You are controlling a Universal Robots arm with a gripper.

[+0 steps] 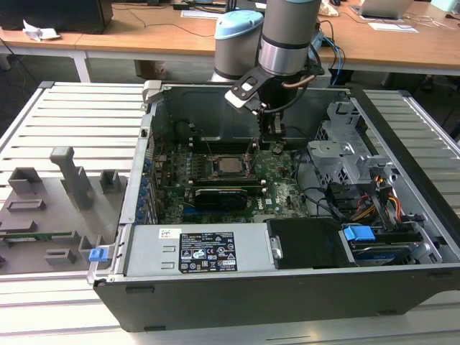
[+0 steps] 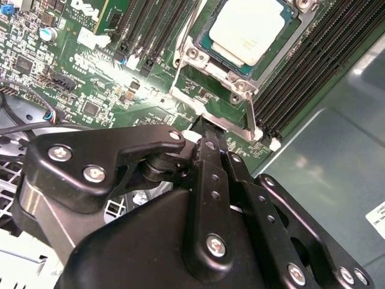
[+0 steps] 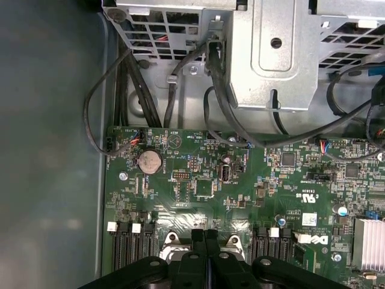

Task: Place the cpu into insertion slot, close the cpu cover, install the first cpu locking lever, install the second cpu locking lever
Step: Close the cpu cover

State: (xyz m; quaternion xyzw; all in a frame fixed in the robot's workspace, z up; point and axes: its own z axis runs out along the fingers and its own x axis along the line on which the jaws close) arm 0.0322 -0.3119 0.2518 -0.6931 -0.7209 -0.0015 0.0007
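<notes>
1. The gripper [image 2: 203, 127] is hanging just beside the slot [image 1: 213, 169], at one edge of it. Its fingers [image 3: 198, 247] are pressing together, narrow, and I am seeing nothing between them.
2. The raised cover's silver frame [image 2: 253, 115] is running along this same edge of the slot, just beside the fingertips. I cannot tell whether the tips are touching it.
3. The cover [image 2: 210, 67] is standing open at the slot's edge, and the chip is lying uncovered. In my judgement the closing step is not looking done yet.
4. The cpu [image 2: 249, 29] is sitting flat inside the slot with its pale metal top facing up, so the placing step is looking done.
5. As far as I am judging, closing the cover and the two lever steps are the part that is remaining. The gripper is standing at the raised cover's side of the slot, and no lever is showing clearly as locked.
6. Beyond the slot, the long black memory slots [image 2: 313, 66] are running beside it, and the green board [image 3: 240, 186] is spreading all around it.
7. Farthest from the slot, the metal drive cage [image 3: 274, 54] is standing at the side of the case, with black cables hanging from it.
</notes>
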